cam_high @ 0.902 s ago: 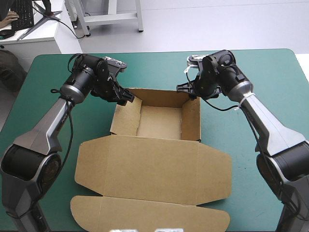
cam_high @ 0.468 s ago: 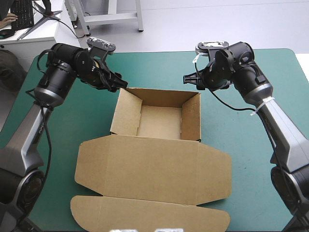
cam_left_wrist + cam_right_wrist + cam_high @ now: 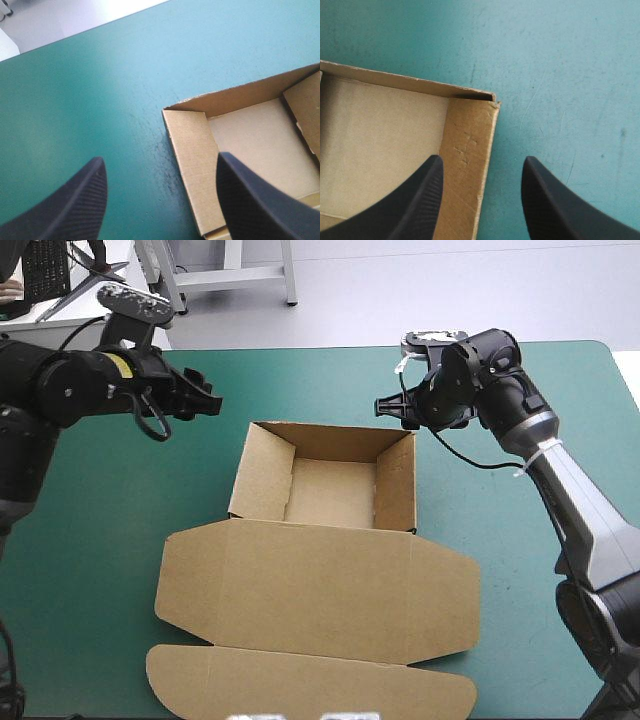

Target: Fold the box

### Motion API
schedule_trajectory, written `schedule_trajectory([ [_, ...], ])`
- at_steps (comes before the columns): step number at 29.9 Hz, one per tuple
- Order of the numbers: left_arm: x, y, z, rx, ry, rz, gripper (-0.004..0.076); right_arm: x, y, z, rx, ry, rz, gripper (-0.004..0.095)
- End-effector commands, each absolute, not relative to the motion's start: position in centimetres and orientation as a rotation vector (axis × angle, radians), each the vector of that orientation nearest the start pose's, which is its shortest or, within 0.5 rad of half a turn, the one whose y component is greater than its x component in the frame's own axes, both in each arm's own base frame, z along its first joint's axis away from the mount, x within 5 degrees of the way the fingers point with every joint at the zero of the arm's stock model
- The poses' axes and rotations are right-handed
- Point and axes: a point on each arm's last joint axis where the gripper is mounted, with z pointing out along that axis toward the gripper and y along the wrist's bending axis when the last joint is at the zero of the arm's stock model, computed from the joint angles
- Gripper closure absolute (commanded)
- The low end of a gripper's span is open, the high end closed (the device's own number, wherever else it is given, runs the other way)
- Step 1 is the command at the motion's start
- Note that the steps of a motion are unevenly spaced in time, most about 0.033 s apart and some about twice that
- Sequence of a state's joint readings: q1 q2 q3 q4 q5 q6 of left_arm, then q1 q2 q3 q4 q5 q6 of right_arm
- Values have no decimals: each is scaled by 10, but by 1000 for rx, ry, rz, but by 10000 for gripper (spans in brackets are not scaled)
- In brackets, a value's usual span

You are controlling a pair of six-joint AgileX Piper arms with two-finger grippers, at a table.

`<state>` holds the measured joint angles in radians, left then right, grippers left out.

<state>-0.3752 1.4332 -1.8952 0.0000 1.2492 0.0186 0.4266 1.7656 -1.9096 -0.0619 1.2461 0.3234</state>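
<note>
Brown board stands half-made on the teal-green tabletop. The box sits near the middle as an open tray, its four walls raised and tucked. The lid lies flat toward the near edge, and its tuck flap is spread out beyond it.

The left gripper hangs raised near the tray's far left corner, its black fingers parted and holding nothing. The right gripper hovers above the far right corner, likewise spread and empty, with one finger over the side wall and the other over bare cover. Neither appears to touch the board.

The wall-raising stage looks complete: the corners meet squarely and the walls stand without support. By the look of it, only the lid and its flap are left unfolded. With both grippers clear of the board, this reads as the end of the tray-forming step.
</note>
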Motion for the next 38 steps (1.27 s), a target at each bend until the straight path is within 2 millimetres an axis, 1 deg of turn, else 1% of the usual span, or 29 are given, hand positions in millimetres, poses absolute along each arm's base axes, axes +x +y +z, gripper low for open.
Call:
schedule_trajectory([
  [1,216,-85,515,437,2195,-190,288,340,146,403,-136,2578,196,455],
  [3,206,-81,510,438,2206,-180,288,340,146,393,-139,2612,175,455],
  [4,201,-78,503,441,2228,-169,288,340,146,386,-142,2634,165,455],
  [6,193,-75,497,444,2244,-162,288,341,147,376,-144,2668,158,455],
  [7,188,-73,489,448,2265,-158,288,342,148,372,-144,2680,166,455],
  [11,178,-68,462,464,2343,-138,288,347,154,362,-142,2717,200,455],
  [16,165,-63,434,481,2419,-123,288,358,160,340,-143,2775,194,461],
  [21,147,-56,416,488,2450,-117,288,364,169,318,-133,2851,253,464],
  [26,119,-44,405,500,2426,-109,288,368,175,306,-124,2889,293,465],
  [32,83,-30,392,496,2372,-116,288,368,175,305,-122,2893,303,473],
  [33,79,-28,389,495,2369,-117,288,368,175,305,-122,2893,303,499],
  [35,69,-25,380,493,2366,-118,288,368,175,305,-122,2893,303,608],
  [38,57,-20,368,490,2357,-120,288,368,176,305,-123,2894,311,902],
])
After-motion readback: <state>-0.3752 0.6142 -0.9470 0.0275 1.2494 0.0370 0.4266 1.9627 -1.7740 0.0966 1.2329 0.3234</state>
